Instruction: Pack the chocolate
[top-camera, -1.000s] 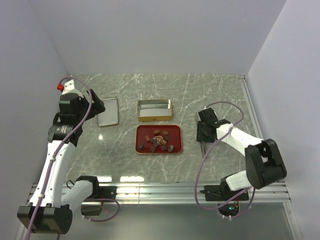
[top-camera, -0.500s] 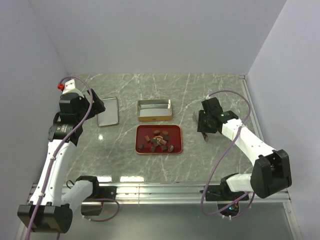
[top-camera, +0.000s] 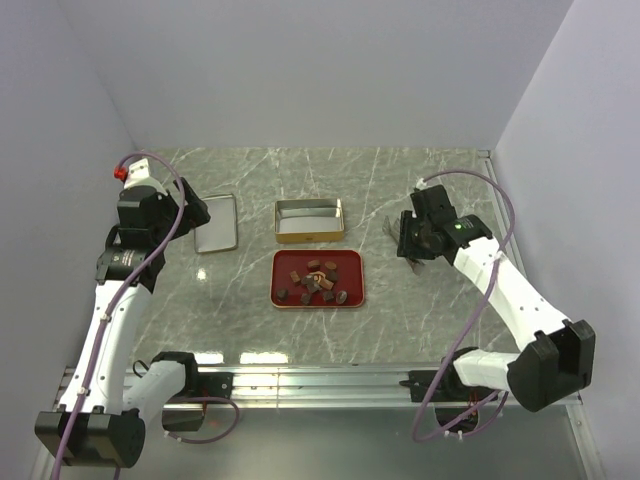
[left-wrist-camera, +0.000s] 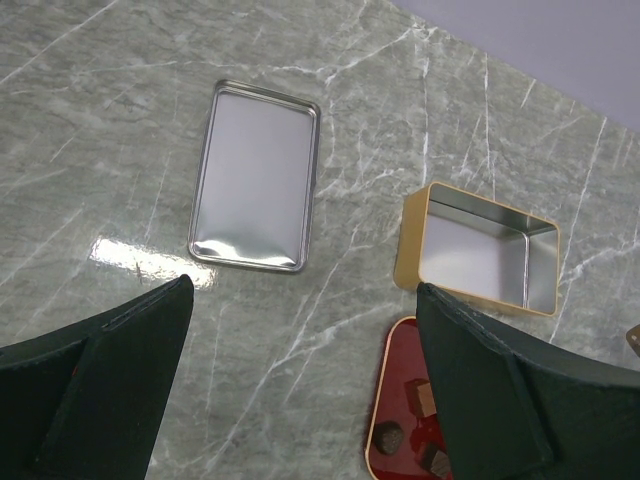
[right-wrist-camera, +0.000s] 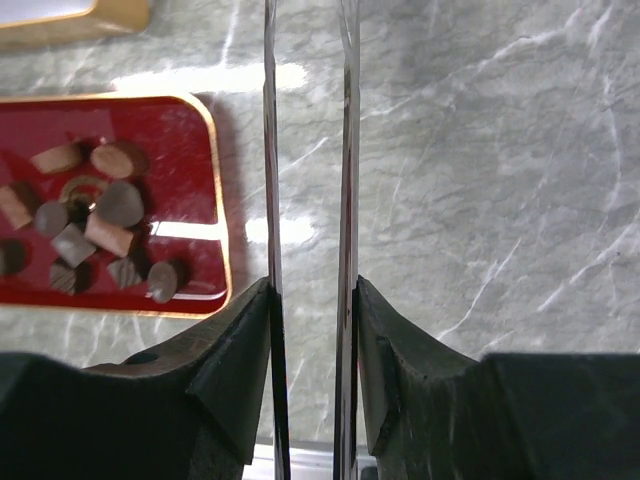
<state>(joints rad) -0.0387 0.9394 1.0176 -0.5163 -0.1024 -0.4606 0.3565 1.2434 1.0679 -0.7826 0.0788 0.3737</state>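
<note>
Several small dark brown and orange-wrapped chocolates (top-camera: 315, 280) lie on a red tray (top-camera: 352, 262) at the table's middle; they also show in the right wrist view (right-wrist-camera: 100, 225) and partly in the left wrist view (left-wrist-camera: 415, 398). An open gold tin (top-camera: 309, 220) stands just behind the tray. My right gripper (top-camera: 412, 246) is shut on metal tongs (right-wrist-camera: 343, 150), held above the table to the right of the tray, their tips pointing toward the back. My left gripper (top-camera: 190, 212) is open and empty, high above the table's left side.
A flat silver tin lid (top-camera: 216, 222) lies left of the gold tin, also in the left wrist view (left-wrist-camera: 255, 190). Walls close in the left, back and right. A metal rail (top-camera: 320, 380) runs along the near edge.
My right arm has lifted, carrying the tongs up off the table. The left arm has not moved.
</note>
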